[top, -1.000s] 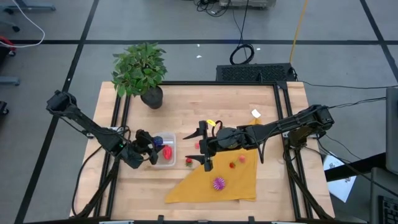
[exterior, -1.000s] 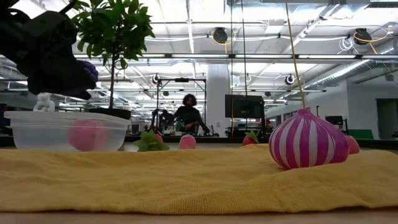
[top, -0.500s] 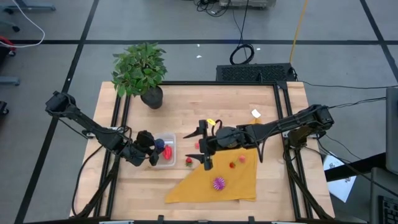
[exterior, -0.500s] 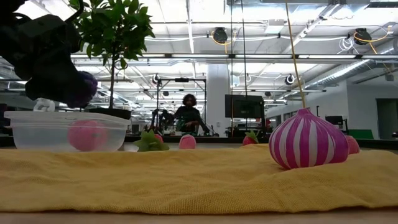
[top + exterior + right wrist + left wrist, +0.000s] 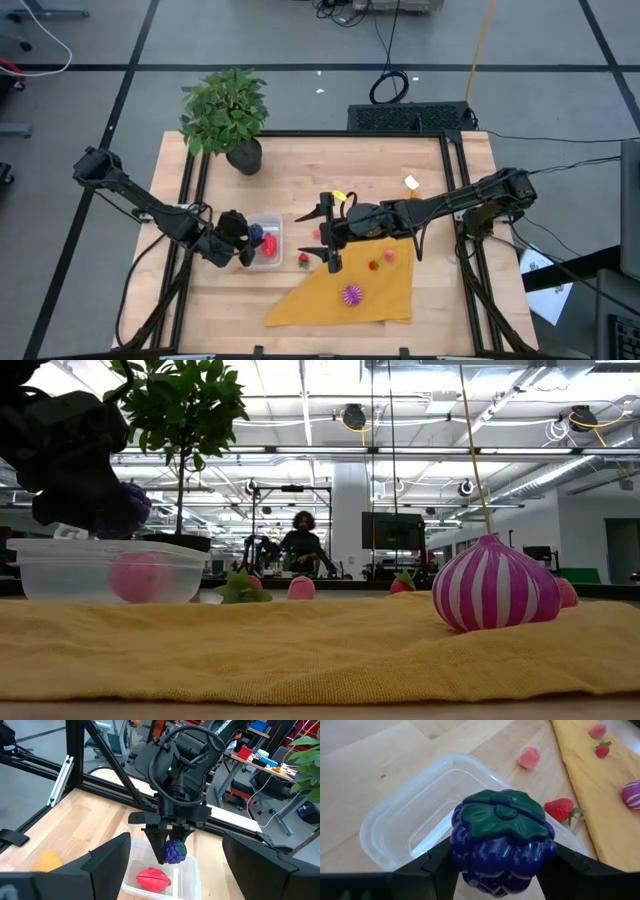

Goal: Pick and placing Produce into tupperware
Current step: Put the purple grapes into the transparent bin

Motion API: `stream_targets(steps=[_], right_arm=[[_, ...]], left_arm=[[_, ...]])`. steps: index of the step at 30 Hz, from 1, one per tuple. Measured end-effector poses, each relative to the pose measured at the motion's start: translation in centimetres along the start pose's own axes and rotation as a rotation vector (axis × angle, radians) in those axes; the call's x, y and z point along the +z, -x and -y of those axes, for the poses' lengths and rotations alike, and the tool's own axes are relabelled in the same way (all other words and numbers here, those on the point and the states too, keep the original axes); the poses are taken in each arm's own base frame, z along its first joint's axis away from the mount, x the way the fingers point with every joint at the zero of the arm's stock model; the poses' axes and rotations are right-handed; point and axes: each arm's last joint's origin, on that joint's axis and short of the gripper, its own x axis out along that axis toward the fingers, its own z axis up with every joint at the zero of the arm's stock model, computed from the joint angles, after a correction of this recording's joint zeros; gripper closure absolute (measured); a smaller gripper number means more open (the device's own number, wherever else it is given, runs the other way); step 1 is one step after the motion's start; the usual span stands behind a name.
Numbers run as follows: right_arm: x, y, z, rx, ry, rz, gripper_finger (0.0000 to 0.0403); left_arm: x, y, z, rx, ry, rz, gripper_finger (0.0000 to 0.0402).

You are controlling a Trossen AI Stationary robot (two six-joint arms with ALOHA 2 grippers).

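Note:
The clear tupperware point(image 5: 268, 250) stands on the wooden table left of the yellow cloth point(image 5: 350, 285), with a red piece of produce point(image 5: 153, 878) lying inside. My left gripper point(image 5: 252, 240) hangs over the tupperware, shut on a purple berry point(image 5: 502, 842) with a green cap. My right gripper point(image 5: 330, 245) hovers open above the bare wood left of the cloth's slanting edge, nothing between its fingers. A strawberry point(image 5: 304, 260) and a pink piece point(image 5: 317, 233) lie on the wood. Two small red pieces point(image 5: 381, 260) and a magenta striped ball point(image 5: 351, 294) rest on the cloth. My left gripper pinches the purple berry by two opposite sides point(image 5: 457, 847) between its two fingers point(image 5: 437, 865). It comes slanting down from the table's left side. The berry is lifted clear, just above the tupperware point(image 5: 165, 887), with its green cap point(image 5: 502, 815) turned toward the wrist.
A potted green plant point(image 5: 225, 110) stands at the table's far left corner. A small yellow item point(image 5: 338, 197) and a white scrap point(image 5: 411, 182) lie on the wood farther back. Black frame rails run along the left and right table edges.
My left gripper has turned at the wrist over the tupperware while staying shut on the purple berry. In the low view the berry has sunk a little toward the tupperware's rim.

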Motion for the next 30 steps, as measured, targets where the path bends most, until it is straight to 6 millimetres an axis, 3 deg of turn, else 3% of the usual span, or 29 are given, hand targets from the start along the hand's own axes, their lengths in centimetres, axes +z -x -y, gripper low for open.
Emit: stream_targets(steps=[30], right_arm=[[0.0, 0.0, 0.0, 0.0, 0.0, 0.0, 0.0094]], left_arm=[[0.09, 0.01, 0.36, -0.041, -0.026, -0.007, 0.0176]])
